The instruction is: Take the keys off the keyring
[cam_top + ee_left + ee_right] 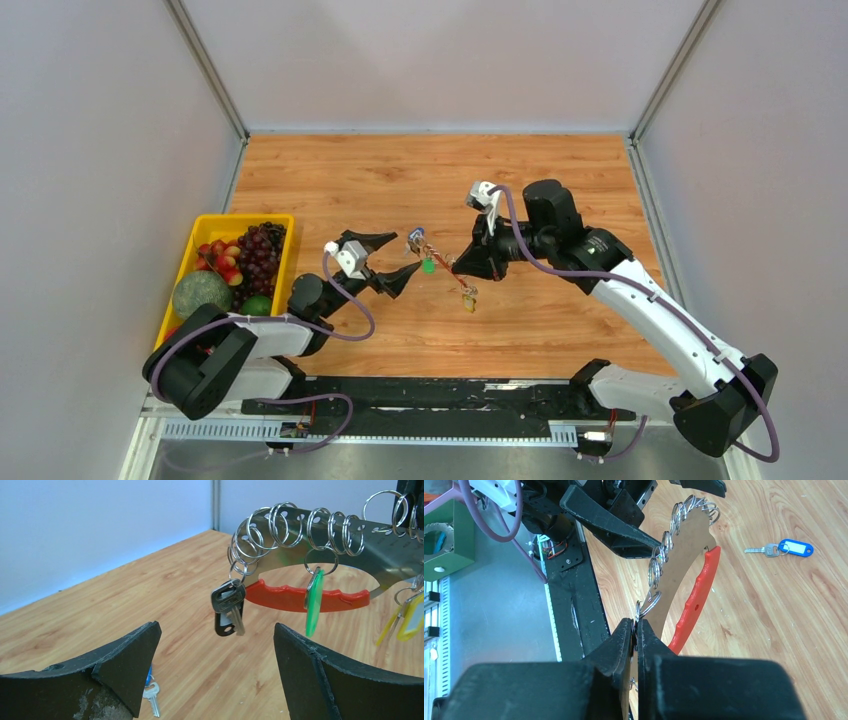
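Pinching the keyring (681, 555) near the middle, your right claw (635, 625) holds it above the tabletop (560, 180), the keys (229, 607) dangling from its wire loops (280, 522), black-headed, green and yellow, while your left claw (408, 252) gapes wide just beside the far end and a blue-tagged key (781, 549) lies loose on the wood.

From above, the keys (428, 266) are small, but their green, yellow and blue tags can be told apart. The keyring (385, 555) runs off the left wrist view's right edge; its other end sticks out past the right tool's fingers.
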`<action>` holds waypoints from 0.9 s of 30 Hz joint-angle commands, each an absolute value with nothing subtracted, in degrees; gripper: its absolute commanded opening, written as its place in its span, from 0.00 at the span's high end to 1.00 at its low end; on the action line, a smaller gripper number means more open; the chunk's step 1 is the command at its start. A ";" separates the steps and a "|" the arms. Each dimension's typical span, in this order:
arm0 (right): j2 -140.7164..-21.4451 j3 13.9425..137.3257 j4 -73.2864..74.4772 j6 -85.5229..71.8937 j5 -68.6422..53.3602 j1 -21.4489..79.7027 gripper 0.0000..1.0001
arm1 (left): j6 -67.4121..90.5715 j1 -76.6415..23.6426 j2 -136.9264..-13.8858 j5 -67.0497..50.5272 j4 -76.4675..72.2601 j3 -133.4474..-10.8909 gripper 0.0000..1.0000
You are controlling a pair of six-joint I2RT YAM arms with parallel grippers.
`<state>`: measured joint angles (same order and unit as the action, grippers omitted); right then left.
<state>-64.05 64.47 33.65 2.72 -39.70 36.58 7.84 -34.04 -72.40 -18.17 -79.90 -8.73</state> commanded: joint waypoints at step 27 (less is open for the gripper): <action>-63.60 64.72 34.56 6.44 -35.26 39.51 0.94 | 5.33 -33.93 -71.90 -21.78 -67.31 -16.17 0.97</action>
<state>-64.10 63.88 36.49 5.93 -39.31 39.27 7.46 -34.04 -73.97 -22.96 -73.10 -13.28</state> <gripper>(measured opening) 0.061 0.122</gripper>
